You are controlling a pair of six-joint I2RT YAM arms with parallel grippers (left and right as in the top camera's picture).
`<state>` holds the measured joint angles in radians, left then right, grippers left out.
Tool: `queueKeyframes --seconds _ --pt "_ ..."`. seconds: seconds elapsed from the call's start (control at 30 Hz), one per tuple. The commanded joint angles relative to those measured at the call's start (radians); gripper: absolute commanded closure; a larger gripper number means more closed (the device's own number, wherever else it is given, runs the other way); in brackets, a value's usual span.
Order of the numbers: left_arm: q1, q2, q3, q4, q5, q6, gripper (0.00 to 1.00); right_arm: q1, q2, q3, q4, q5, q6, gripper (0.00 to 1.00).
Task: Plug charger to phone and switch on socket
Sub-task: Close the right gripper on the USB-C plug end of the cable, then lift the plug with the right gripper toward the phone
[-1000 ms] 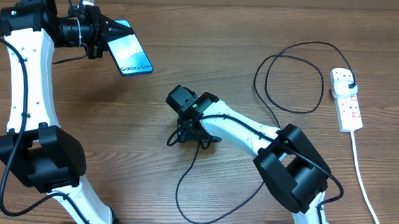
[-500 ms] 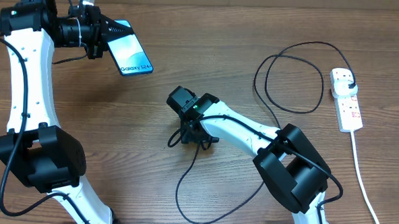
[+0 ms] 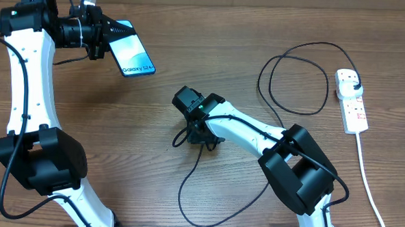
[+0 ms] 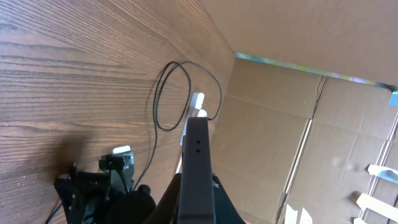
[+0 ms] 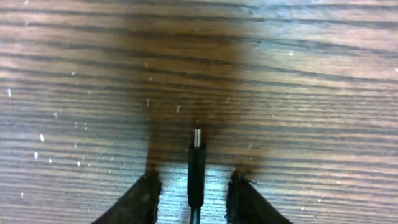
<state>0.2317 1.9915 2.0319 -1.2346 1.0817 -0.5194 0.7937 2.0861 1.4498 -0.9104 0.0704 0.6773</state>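
The socket point(image 3: 354, 113) lies along the wooden desk's point(image 3: 213, 32) right edge, the charger point(image 3: 354, 82) plugged in. Over the far left corner, the left pincer point(image 3: 100, 35) pinches the phone point(image 3: 131, 55). Mid-desk, the right pincer point(image 5: 194, 186) is spread around the connector tip point(image 5: 196, 155).

Matt wood-grain table point(image 3: 212, 52), glossy phone point(image 3: 132, 54)

The phone point(image 3: 133, 56), light-blue screen lit, was held tilted above the bench point(image 3: 146, 138) at the far left. The thin black charger point(image 5: 196, 169) was looped beside the white socket point(image 3: 354, 110) at the right, its plug point(image 3: 353, 82) seated there and its connector tip point(image 5: 197, 137) at mid-bench.
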Motion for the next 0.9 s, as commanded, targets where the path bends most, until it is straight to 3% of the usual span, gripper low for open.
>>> queueKeyframes --seconds 0.0,0.27,0.7,0.8,0.87 --pt "0.010 -0.024 0.014 0.000 0.045 0.019 0.96 -0.004 0.016 -0.024 0.002 0.010 0.003 0.74" --pt "0.010 -0.024 0.014 -0.008 0.045 0.019 0.96 -0.004 0.016 -0.024 0.002 0.007 0.003 0.96" --pt "0.011 -0.024 0.014 -0.015 0.047 0.017 0.96 -0.059 0.006 0.031 -0.056 -0.021 0.033 0.96" --pt "0.011 -0.024 0.014 -0.009 0.068 0.013 0.96 -0.114 0.002 0.041 -0.054 -0.100 0.032 0.96" --pt "0.011 -0.024 0.014 0.014 0.091 0.006 0.96 -0.188 0.001 0.050 -0.037 -0.259 0.013 0.96"
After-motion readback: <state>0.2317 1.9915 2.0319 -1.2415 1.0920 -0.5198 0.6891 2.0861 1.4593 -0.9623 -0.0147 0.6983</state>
